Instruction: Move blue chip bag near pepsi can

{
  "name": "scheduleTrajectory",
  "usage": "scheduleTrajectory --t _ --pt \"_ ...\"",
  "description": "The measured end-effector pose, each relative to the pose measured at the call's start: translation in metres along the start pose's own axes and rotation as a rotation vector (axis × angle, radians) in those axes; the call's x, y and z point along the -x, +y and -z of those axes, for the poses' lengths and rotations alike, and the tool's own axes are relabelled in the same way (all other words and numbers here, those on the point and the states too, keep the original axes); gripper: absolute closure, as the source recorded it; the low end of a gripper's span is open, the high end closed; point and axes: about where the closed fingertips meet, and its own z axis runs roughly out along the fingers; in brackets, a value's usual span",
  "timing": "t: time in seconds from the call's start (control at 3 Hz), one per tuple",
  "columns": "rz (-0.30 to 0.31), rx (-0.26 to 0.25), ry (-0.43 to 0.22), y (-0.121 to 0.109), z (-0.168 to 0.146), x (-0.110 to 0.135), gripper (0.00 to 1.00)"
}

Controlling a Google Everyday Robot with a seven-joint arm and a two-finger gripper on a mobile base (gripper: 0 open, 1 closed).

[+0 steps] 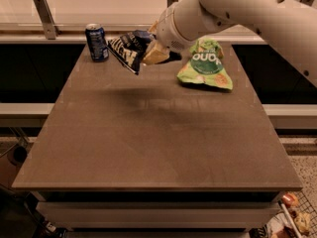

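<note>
- Blue chip bag (pixel 126 49): pinched in the jaws, sticking out from them toward view-left. It is tilted and crumpled, w/ white lettering facing the camera.
- The bag hangs clear of the table (pixel 148 148); a soft shadow lies on the top below the jaws.
- Gripper (pixel 150 53): over the far part of the table, jaws clamped on the bag's near end. Tan fingers (pixel 157 57) show right behind the bag.
- Pepsi can (pixel 97 42): upright at the far left, just past the bag's free end, opp. side from the jaws. Narrow gap, not touching.
- Light green chip bag (pixel 205 64): flat on the table, on the jaws' other side, apart from the blue bag.
- White arm (pixel 247 11): comes in from upper right, passing above the green bag.
</note>
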Motion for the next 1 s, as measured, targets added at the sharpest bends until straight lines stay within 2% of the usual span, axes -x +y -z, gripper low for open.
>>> scheduleTrajectory --t 0.33,1.0 --pt "0.036 0.033 -0.01 -0.006 -0.017 0.001 1.0" --pt "0.169 0.164 -0.13 -0.035 -0.077 -0.012 1.0"
